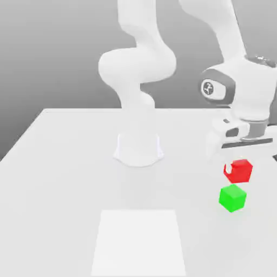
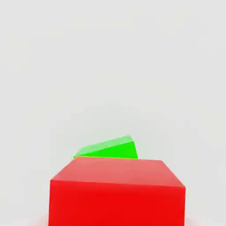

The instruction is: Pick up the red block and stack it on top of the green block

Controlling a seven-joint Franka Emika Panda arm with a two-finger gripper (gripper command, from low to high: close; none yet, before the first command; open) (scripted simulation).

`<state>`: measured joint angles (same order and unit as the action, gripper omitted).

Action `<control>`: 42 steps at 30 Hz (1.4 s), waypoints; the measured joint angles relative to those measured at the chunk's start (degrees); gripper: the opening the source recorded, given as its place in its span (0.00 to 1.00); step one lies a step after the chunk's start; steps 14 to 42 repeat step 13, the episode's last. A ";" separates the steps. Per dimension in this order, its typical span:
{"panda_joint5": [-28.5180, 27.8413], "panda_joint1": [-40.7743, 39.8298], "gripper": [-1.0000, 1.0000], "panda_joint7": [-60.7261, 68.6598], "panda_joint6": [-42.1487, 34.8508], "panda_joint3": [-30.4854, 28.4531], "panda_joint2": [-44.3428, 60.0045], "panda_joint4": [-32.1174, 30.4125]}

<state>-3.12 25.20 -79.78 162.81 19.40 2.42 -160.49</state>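
Observation:
My gripper (image 1: pixel 237 165) hangs at the exterior view's right, shut on the red block (image 1: pixel 242 172), which it holds in the air off the table. A white finger covers part of the cube's left side. The green block (image 1: pixel 232 197) rests on the white table directly below the red one, with a small gap between them. In the hand view the red block (image 2: pixel 117 194) sits close in front, and a wedge of the green block (image 2: pixel 110 150) shows just past its top edge.
The arm's white base (image 1: pixel 138 147) stands in the middle of the table. A paler rectangular patch (image 1: pixel 139 241) lies on the table surface near the front. The table's far edge (image 1: pixel 108 110) runs behind the base.

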 joint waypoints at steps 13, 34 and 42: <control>6.14 3.28 1.00 4.34 -6.27 -1.43 -6.81 -0.27; 6.14 3.28 1.00 4.34 -6.27 -1.43 -6.81 -0.27; 6.14 3.28 1.00 4.34 -6.27 -1.43 -6.81 -0.27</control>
